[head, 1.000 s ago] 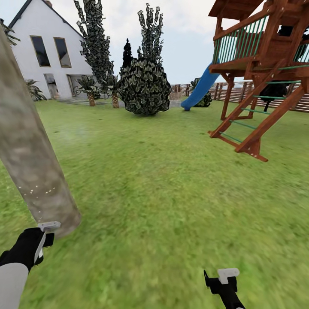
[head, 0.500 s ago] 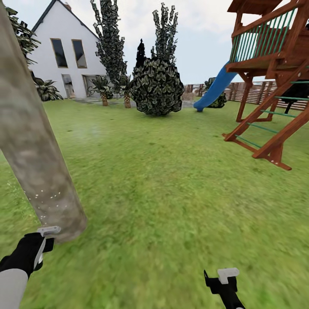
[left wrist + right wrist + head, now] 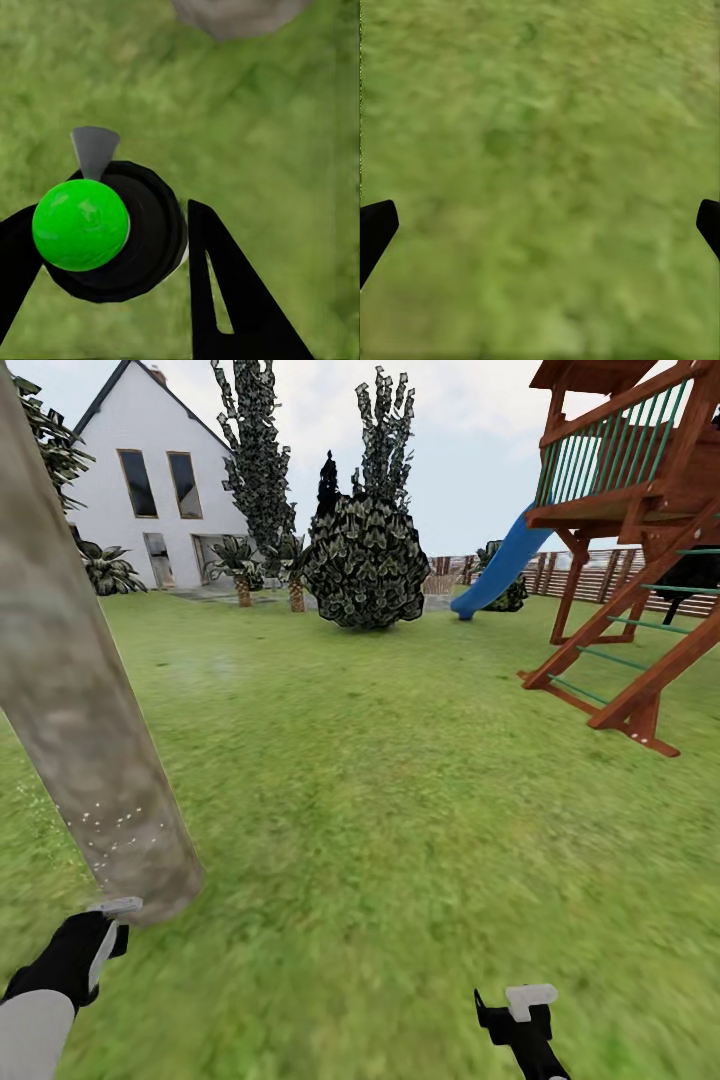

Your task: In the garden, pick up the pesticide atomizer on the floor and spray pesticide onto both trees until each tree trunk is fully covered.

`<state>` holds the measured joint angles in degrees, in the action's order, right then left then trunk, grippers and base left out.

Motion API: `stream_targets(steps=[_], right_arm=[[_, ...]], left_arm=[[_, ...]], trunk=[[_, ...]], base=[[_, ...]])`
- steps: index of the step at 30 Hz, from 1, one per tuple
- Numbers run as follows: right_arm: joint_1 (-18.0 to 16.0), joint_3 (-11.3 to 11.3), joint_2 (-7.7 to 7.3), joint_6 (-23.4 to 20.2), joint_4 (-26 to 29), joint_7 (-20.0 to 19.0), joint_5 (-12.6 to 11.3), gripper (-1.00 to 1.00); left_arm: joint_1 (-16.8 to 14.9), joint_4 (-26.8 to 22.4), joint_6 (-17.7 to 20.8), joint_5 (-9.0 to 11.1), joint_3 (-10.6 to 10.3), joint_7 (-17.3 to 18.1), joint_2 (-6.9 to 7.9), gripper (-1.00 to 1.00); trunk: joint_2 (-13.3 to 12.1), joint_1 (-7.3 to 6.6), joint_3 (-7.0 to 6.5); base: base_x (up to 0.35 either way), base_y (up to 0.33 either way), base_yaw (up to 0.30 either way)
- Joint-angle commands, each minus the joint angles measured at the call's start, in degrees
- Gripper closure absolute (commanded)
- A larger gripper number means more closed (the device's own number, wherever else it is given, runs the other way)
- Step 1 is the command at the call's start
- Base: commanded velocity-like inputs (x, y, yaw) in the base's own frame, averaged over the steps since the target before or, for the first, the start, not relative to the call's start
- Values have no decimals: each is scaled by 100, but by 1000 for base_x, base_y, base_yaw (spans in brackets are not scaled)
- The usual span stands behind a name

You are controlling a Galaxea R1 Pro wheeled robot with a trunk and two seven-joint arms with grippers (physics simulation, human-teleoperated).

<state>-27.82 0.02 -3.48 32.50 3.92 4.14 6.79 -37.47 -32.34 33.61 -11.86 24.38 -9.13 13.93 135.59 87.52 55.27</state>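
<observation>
One tree trunk [image 3: 85, 710], one atomizer [image 3: 105, 232], two grippers, one house [image 3: 150, 500], one slide [image 3: 500, 565], two palms.

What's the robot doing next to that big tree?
The robot's left gripper holds the pesticide atomizer, the black sprayer with a green ball on top, close to a tree trunk on the lawn. Tiny white specks of pesticide dot the trunk's lower part. The right gripper is open and empty over the grass.
</observation>
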Motion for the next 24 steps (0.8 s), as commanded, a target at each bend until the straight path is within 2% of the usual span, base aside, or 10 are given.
stream_targets(steps=[1,2,5,7,11,15,21,24], right_arm=[[-4,-2,3,11,-5,44,59,-100],[-4,-2,4,11,-5,43,59,-100],[-4,-2,5,11,-5,46,59,-100],[-4,-2,5,11,-5,45,59,-100],[-4,-1,5,11,-5,43,59,-100],[-4,-1,8,11,-5,43,59,-100],[-4,4,14,11,-5,43,59,-100],[-4,7,14,11,-5,43,59,-100]], left_arm=[[-6,81,-282,-110,15,-30,-143,100],[-6,121,-507,-99,20,-48,-200,100],[2,205,-658,-88,23,-35,-237,100],[5,233,-668,-94,23,-36,-237,100],[127,253,-664,-88,23,-41,-236,100],[134,248,-663,-88,23,-37,-234,100],[135,245,-663,-87,23,-36,-241,100],[135,245,-663,-88,23,-36,-242,100]], trunk=[[3,-2,5],[3,-2,5],[3,-2,5],[3,-2,5],[3,-2,5],[3,-2,5],[3,-2,5],[3,-2,5]], base=[[0,0,47],[0,0,172],[0,0,249],[31,0,274],[283,0,267],[333,-14,69],[228,-178,16],[159,-234,196]])
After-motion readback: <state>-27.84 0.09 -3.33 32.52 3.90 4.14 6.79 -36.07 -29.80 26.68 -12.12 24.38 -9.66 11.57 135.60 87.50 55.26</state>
